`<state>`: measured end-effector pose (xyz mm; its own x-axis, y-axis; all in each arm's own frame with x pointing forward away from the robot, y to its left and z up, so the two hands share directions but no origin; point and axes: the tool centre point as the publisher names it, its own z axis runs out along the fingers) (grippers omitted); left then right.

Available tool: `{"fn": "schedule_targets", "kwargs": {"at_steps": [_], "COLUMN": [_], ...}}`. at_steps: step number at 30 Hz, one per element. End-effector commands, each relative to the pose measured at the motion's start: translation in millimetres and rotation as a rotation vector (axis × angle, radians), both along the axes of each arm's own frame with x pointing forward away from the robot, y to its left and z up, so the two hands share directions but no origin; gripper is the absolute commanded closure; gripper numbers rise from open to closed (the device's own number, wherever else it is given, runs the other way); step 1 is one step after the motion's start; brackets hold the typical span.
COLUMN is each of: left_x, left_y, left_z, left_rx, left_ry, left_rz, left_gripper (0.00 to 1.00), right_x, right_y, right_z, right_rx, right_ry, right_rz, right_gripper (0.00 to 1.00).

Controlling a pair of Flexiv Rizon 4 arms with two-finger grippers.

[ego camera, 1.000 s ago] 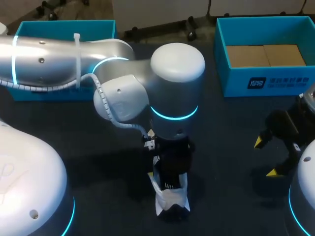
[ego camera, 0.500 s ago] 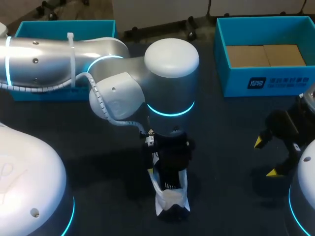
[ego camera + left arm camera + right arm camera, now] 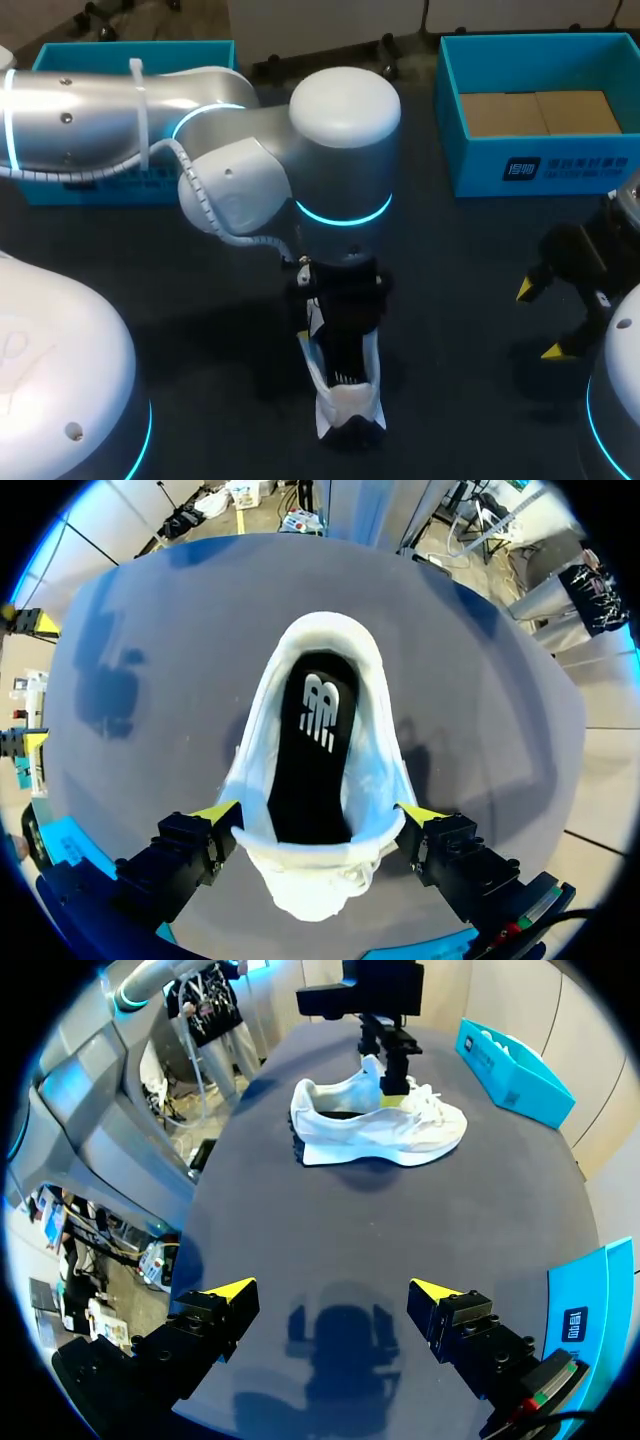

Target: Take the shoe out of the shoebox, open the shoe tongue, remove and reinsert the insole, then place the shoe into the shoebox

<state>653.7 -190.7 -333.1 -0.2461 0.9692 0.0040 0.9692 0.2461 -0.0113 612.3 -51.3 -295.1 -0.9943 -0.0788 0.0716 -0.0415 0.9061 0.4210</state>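
The shoe (image 3: 345,400) on the table (image 3: 460,420), left gripper (image 3: 318,813) astride it, right gripper (image 3: 538,320) clear.
Head view: the left arm (image 3: 100,120) hangs over the shoe, which stands outside the shoebox (image 3: 480,170); the right gripper, fingers apart and empty, is well apart from it. Left wrist view: fingers spread, one yellow tip just beside each side of the upper, not clamping; the insole (image 3: 312,750) lies inside. Right wrist view: shoe upright on its sole. Likely fault: closing on the soft upper collapses it, and the unsteadied shoe tilts or slips.
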Motion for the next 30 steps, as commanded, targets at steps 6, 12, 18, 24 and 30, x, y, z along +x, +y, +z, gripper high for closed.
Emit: {"fn": "schedule_targets", "kwargs": {"at_steps": [6, 12, 18, 24, 30], "left_x": [16.9, 28.6, 46.3, 61.9, 58.2], "left_y": [4, 8, 16, 19, 17], "left_z": [5, 12, 33, 44, 40], "left_rx": [-0.004, -0.001, -0.022, -0.04, -0.049], "left_ry": [0.007, -0.001, 0.017, 0.054, 0.069], "left_rz": [0.025, 0.044, 0.072, 0.083, 0.067], "left_gripper": [0.0, 0.0, 0.0, 0.25, 0.71], "right_x": [-0.5, -0.5, -0.5, -0.5, -0.5], "right_y": [0, 0, 0, 0, 0], "right_z": [-1, -1, -1, -1, -1], "right_rx": [-0.003, -0.003, -0.003, -0.003, -0.003], "right_ry": [-0.001, -0.001, -0.001, -0.001, -0.001], "right_rz": [0.0, 0.0, 0.0, 0.0, 0.0], "right_gripper": [0.0, 0.0, 0.0, 0.0, 0.0]}}
